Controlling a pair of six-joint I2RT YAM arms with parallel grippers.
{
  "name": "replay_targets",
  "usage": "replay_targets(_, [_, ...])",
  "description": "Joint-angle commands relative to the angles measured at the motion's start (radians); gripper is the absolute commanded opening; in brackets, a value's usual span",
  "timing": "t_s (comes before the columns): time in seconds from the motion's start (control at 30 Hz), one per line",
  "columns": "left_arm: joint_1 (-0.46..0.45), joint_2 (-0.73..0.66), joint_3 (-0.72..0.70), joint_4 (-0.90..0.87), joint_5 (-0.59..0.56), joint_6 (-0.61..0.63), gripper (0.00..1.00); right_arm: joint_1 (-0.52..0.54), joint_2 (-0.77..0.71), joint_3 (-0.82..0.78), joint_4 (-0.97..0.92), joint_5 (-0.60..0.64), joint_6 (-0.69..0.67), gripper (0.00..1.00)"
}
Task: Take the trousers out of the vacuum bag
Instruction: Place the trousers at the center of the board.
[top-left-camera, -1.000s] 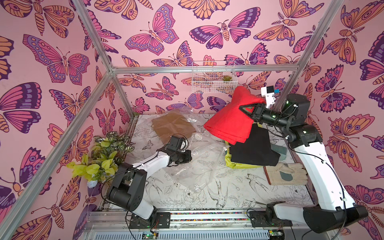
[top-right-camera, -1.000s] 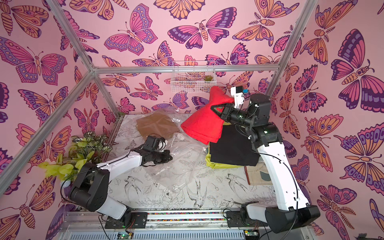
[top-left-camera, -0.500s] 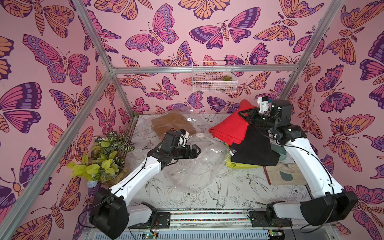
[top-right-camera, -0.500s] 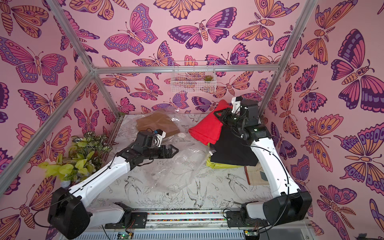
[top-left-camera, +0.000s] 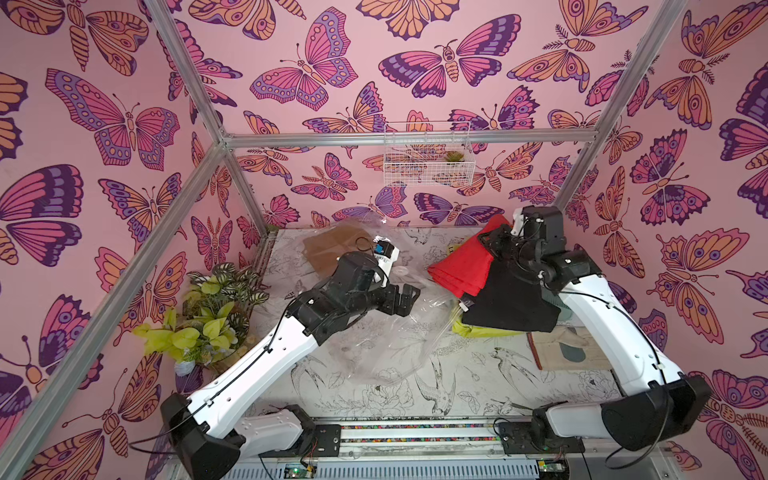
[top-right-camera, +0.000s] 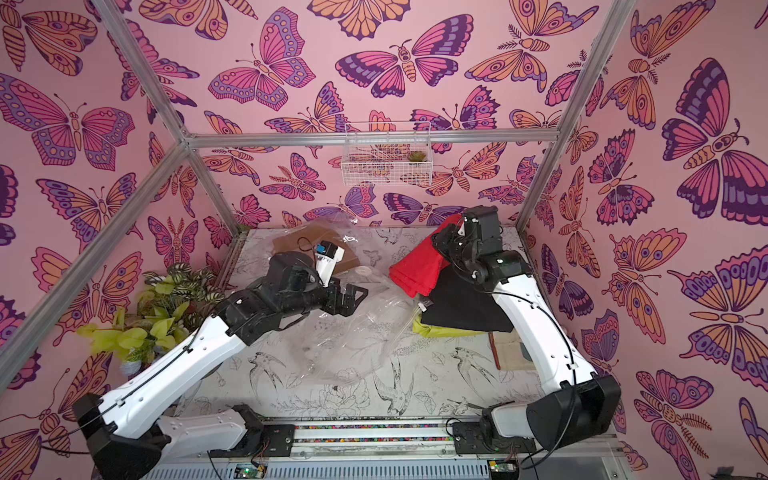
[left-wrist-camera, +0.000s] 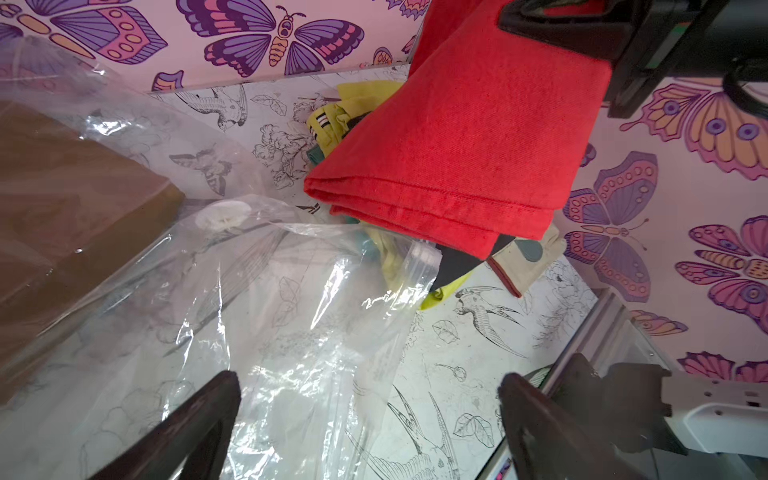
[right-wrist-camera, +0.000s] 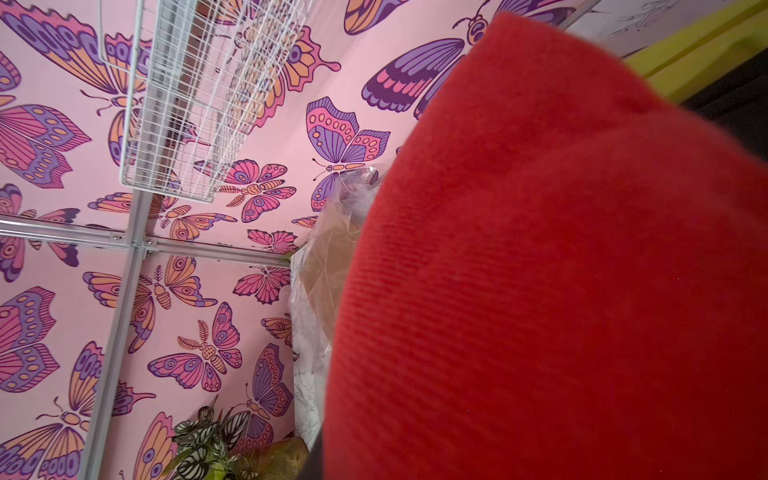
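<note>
**Bimanual cell, in both top views and both wrist views.** The left gripper (top-left-camera: 405, 297) hangs high above a large, crinkly, transparent plastic vacuum bag (top-left-camera: 395, 345). Its two black fingers (left-wrist-camera: 199, 428) are spread wide, with nothing between them.

The vacuum bag lies slack on the white, bird-printed table (top-left-camera: 457, 386), running from the middle toward the far left corner. Its round white valve cap (top-left-camera: 401, 271) faces upward. Folded mustard-brown cloth trousers (top-left-camera: 328, 253) show through the plastic at the bag's far end.

The right gripper (top-left-camera: 492, 245) is pinched on the upper edge of folded red cloth trousers (top-left-camera: 461, 266), which it holds tilted and wholly outside the bag. In the right wrist view the red trousers (right-wrist-camera: 540, 291) fill most of the picture and hide the fingers.

The lower folded edge of the red trousers hangs over a pile on the table's right side. Whether it touches the pile cannot be told. In the pile, folded black cloth trousers (top-left-camera: 511, 307) lie on top of folded yellow cloth trousers (top-left-camera: 478, 330).

In the left wrist view one edge of the bag overlaps the yellow trousers (left-wrist-camera: 395, 257). Pale work gloves (top-left-camera: 569, 349) lie flat just beside the pile on its near side, partly under the right arm.
</note>
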Motion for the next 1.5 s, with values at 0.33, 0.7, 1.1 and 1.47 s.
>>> replay_targets(0.33, [-0.154,0.250,0.208,0.034,-0.224,0.091,1.00,0.101,0.047,0.086,0.044,0.140,0.071,0.00])
replay_targets(0.7, [-0.226,0.382,0.262,0.172,-0.248,0.042,1.00,0.105,0.037,0.083,0.051,0.149,0.103,0.00])
replay_targets(1.1, [-0.241,0.510,0.294,0.223,-0.468,0.030,0.99,0.105,0.002,0.048,0.081,0.134,0.143,0.00])
replay_targets(1.47, [-0.237,0.530,0.223,0.337,-0.514,0.022,0.42,0.105,-0.031,-0.034,0.144,0.106,0.201,0.00])
